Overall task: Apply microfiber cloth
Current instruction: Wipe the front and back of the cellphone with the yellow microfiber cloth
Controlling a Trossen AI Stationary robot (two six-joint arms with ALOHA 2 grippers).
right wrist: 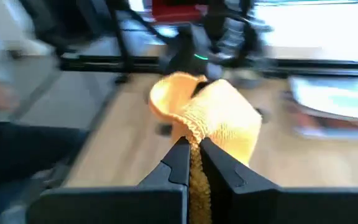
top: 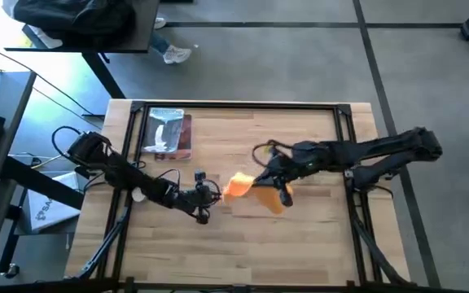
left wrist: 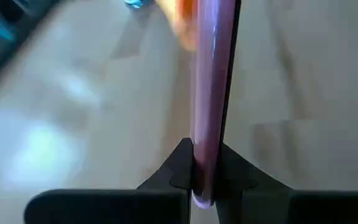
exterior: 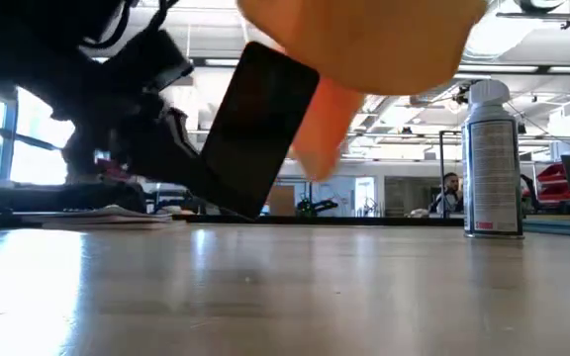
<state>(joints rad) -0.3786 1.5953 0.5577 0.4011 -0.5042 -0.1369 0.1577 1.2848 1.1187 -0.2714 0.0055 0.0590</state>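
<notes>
My left gripper [top: 207, 198] is shut on a pink phone with a black screen [exterior: 261, 129], which shows edge-on between its fingers in the left wrist view [left wrist: 211, 93]. The orange-yellow microfiber cloth [top: 239, 187] is held off the table, bunched, by my right gripper [top: 269, 185]. In the low view the cloth [exterior: 364, 40] hangs over and beside the tilted phone's upper end. Whether cloth and phone touch, I cannot tell. My left gripper pinches the phone's near end [left wrist: 204, 177] between its two fingers, one on each flat face. The phone stands tilted, its upper end leaning toward the cloth; whether its lower corner [exterior: 253, 210] touches the table cannot be told. My right gripper pinches a bunched fold of the cloth [right wrist: 196, 134] between its two fingers, several layers thick. The rest of the cloth [right wrist: 219, 112] bulges out beyond the fingertips, slack, clear of the table.
A silvery packet with a brown edge [top: 168, 134] lies at the table's far left. A spray can [exterior: 491, 158] stands upright on the table. A black frame [top: 234, 106] runs along the table's far edge and down both sides. People show in the room behind.
</notes>
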